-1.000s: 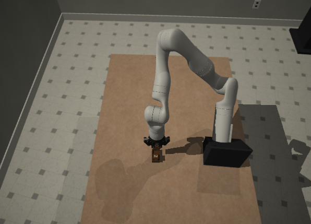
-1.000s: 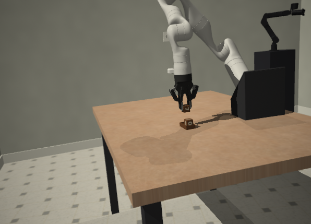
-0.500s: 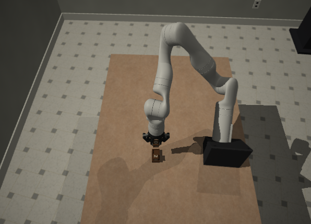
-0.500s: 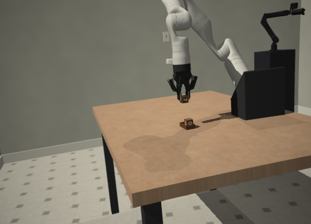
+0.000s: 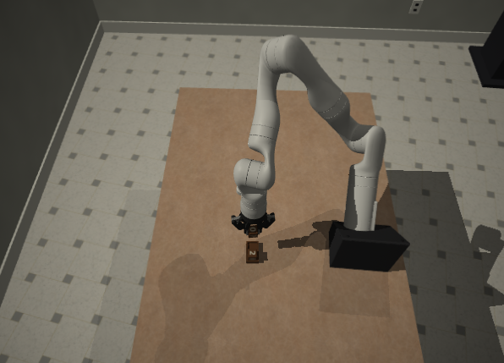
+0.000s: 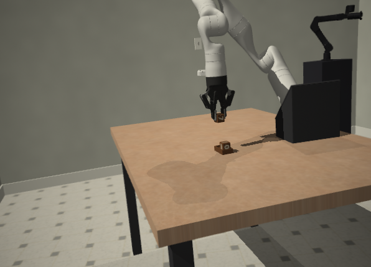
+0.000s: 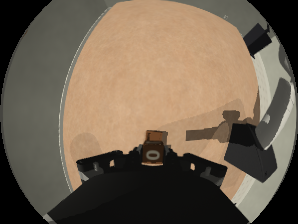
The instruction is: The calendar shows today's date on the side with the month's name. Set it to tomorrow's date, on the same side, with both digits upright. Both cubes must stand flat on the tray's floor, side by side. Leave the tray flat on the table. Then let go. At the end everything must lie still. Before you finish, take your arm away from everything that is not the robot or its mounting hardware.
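The gripper (image 5: 253, 231) (image 6: 219, 117) (image 7: 153, 154) points down and is shut on a brown cube (image 5: 253, 228) (image 6: 220, 118) (image 7: 153, 156). It holds this cube in the air above the table, beyond the tray in the top view. The held cube shows a 0 in the top view and the wrist view. The small brown tray (image 5: 252, 262) (image 6: 220, 150) sits on the table. The other cube (image 5: 252, 253) (image 6: 225, 145) stands in the tray's near part, showing a sideways 2 on top and a 0 on a side face. The month's name is not readable.
The wooden table (image 5: 211, 153) (image 6: 174, 144) (image 7: 140, 65) lies under everything. The arm's black base block (image 5: 364, 248) (image 6: 311, 112) (image 7: 252, 152) stands to the right of the tray. A second, black arm (image 6: 322, 35) stands on a pedestal behind the base. Arm shadows cross the table.
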Robot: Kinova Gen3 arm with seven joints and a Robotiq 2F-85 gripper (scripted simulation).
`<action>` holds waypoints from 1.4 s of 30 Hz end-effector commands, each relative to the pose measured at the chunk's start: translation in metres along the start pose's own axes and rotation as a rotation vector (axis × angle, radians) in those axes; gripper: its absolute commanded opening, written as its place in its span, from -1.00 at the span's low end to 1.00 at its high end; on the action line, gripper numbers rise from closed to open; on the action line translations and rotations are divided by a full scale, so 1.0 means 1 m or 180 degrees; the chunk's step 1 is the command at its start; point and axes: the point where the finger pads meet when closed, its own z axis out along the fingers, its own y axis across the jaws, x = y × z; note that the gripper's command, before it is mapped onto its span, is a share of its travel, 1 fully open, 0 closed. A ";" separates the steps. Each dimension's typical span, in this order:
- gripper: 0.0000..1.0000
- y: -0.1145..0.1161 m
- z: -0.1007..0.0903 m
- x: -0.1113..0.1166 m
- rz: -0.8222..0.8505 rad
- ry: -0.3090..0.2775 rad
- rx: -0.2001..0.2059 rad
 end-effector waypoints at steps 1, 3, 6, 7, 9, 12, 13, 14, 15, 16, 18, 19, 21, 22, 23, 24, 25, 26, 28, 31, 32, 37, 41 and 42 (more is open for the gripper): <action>-0.47 0.000 0.000 0.003 -0.0024 -0.0010 -0.0005; -0.47 0.000 0.000 0.005 -0.0074 -0.0011 -0.0007; -0.47 0.001 0.000 0.011 -0.0257 -0.0014 -0.0015; -0.47 0.001 0.000 0.013 -0.0330 -0.0015 -0.0018; -0.47 0.002 0.001 0.019 -0.0492 -0.0018 -0.0024; -0.47 0.003 0.001 0.029 -0.0771 -0.0024 -0.0032; -0.47 0.004 0.001 0.032 -0.0873 -0.0026 -0.0034; -0.47 0.004 0.002 0.036 -0.0978 -0.0028 -0.0036; -0.47 0.005 0.002 0.040 -0.1087 -0.0030 -0.0037; -0.47 0.006 0.002 0.044 -0.1198 -0.0032 -0.0038; -0.47 0.006 0.002 0.047 -0.1311 -0.0034 -0.0039; -0.47 0.006 0.002 0.047 -0.1311 -0.0034 -0.0039; -0.47 0.007 0.003 0.056 -0.1543 -0.0037 -0.0039; -0.47 0.008 0.003 0.060 -0.1661 -0.0038 -0.0039; -0.47 0.008 0.004 0.064 -0.1779 -0.0039 -0.0038; -0.47 0.009 0.004 0.068 -0.1897 -0.0040 -0.0037; -0.47 0.010 0.004 0.072 -0.2014 -0.0041 -0.0035; -0.47 0.010 0.005 0.076 -0.2130 -0.0041 -0.0033; -0.47 0.011 0.005 0.084 -0.2357 -0.0040 -0.0029; -0.47 0.013 0.006 0.096 -0.2677 -0.0036 -0.0021; -0.47 0.014 0.007 0.099 -0.2777 -0.0034 -0.0018; -0.47 0.015 0.008 0.109 -0.3051 -0.0027 -0.0009; -0.47 0.017 0.009 0.120 -0.3345 -0.0015 0.0000; -0.47 0.017 0.009 0.122 -0.3404 -0.0013 0.0002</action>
